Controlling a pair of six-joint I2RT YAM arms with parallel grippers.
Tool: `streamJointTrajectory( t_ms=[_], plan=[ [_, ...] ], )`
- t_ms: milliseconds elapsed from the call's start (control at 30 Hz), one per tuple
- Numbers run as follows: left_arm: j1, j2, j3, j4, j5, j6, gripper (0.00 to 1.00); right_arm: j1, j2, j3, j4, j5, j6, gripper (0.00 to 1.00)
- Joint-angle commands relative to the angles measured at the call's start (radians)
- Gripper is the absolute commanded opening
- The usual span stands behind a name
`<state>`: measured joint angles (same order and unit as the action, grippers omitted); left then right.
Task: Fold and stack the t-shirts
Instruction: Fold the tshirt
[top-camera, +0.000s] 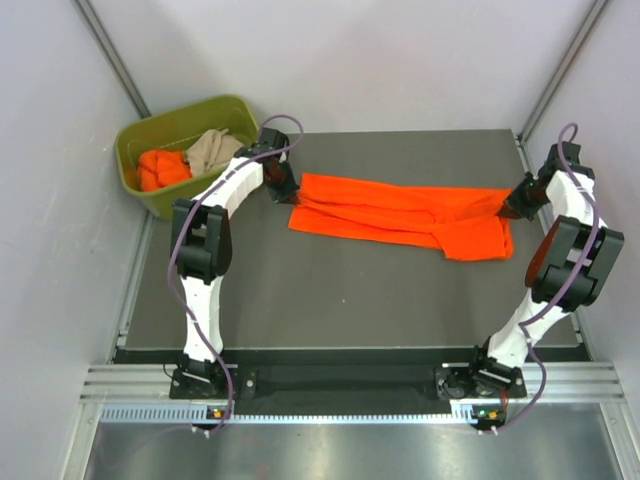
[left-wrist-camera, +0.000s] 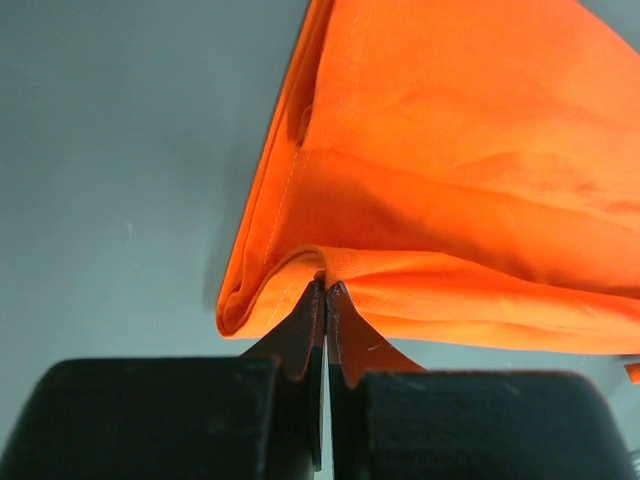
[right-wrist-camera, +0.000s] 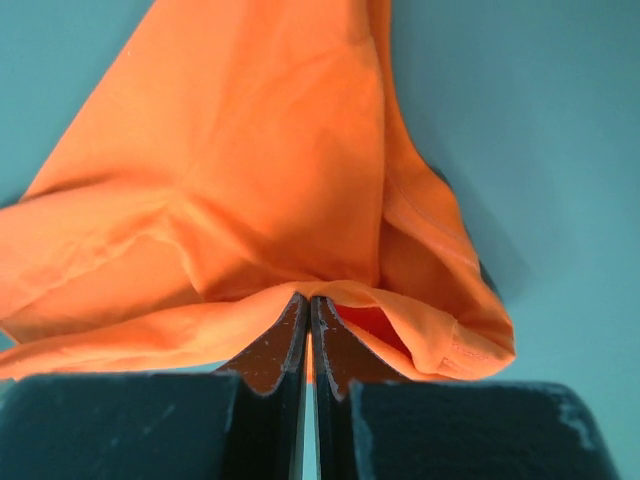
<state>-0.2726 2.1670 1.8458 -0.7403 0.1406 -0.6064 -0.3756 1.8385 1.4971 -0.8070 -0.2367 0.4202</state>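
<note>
A bright orange t-shirt (top-camera: 400, 213) lies stretched across the back of the dark table, folded lengthwise into a long band. My left gripper (top-camera: 285, 190) is shut on its left end; in the left wrist view (left-wrist-camera: 326, 285) the cloth (left-wrist-camera: 450, 200) bunches at the fingertips. My right gripper (top-camera: 512, 207) is shut on its right end; in the right wrist view (right-wrist-camera: 308, 298) the shirt (right-wrist-camera: 250, 170) fans away from the closed jaws. Another orange shirt (top-camera: 162, 168) and a beige-tan one (top-camera: 210, 150) lie crumpled in the bin.
The olive-green plastic bin (top-camera: 150, 195) stands at the table's back left corner, just left of my left arm. Grey walls enclose the table on three sides. A metal rail (top-camera: 320, 385) runs along the near edge.
</note>
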Motion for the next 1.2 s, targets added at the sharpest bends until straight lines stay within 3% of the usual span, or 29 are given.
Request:
streamJointTrajectory(
  t_ms=[0, 467, 700, 833, 933, 1167],
  plan=[
    [0.033, -0.001, -0.002, 0.053, -0.072, -0.056, 0.0, 0.004, 0.037, 0.092, 0.034, -0.03, 0.0, 0.0],
    [0.049, 0.092, 0.053, 0.074, -0.087, -0.087, 0.0, 0.004, 0.153, 0.164, 0.069, -0.042, 0.012, 0.0],
    [0.055, 0.137, 0.093, 0.068, -0.078, -0.092, 0.03, 0.003, 0.191, 0.17, 0.074, -0.038, 0.009, 0.06],
    [0.052, 0.134, 0.098, 0.048, -0.101, -0.066, 0.36, -0.002, 0.209, 0.195, 0.052, -0.026, -0.006, 0.18],
    [0.044, 0.103, 0.095, 0.019, -0.131, -0.033, 0.48, -0.002, 0.222, 0.247, 0.0, 0.01, -0.026, 0.34],
    [0.026, -0.045, -0.016, -0.001, -0.206, 0.036, 0.54, 0.007, 0.177, 0.348, -0.141, 0.128, -0.052, 0.63]
  ],
)
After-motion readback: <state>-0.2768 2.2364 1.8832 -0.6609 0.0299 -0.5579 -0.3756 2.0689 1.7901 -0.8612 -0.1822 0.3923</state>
